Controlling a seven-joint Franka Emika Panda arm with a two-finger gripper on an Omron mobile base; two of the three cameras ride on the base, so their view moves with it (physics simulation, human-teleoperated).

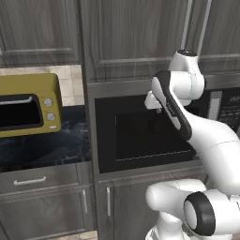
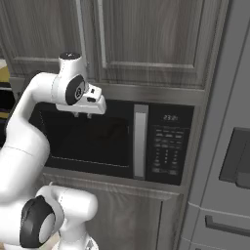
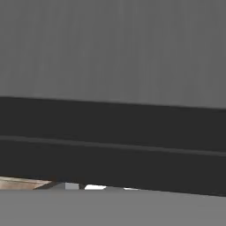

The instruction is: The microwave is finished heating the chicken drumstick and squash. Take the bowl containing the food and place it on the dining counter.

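A: Nearest the cameras, the arm's white base and dark elbow joint; beyond them, the microwave [image 1: 150,133], built in under grey wood cabinets [image 2: 146,39].

B: Door?

A: Shut. Dark glass, vertical handle [image 2: 140,141] beside the button panel [image 2: 168,146] at right.

B: Claw position?

A: The claw [image 2: 82,115] hangs just in front of the door's upper middle part, fingertips [image 2: 88,116] pointing down. Close to the glass; contact cannot be judged.

B: Spread or pressed together?

A: Cannot tell. Only two short dark stubs show under the white hand, too small to judge the gap. Nothing seen between them.

B: Anything hidden?

A: The interior behind the glass reads solid black. The forearm covers part of the door in the left base view. The hand view gives grey panel over a dark band, blurred.

B: Elsewhere?

A: A yellow toaster oven [image 1: 29,104] on the dark surface [image 1: 44,147] to the left, well apart from the claw.
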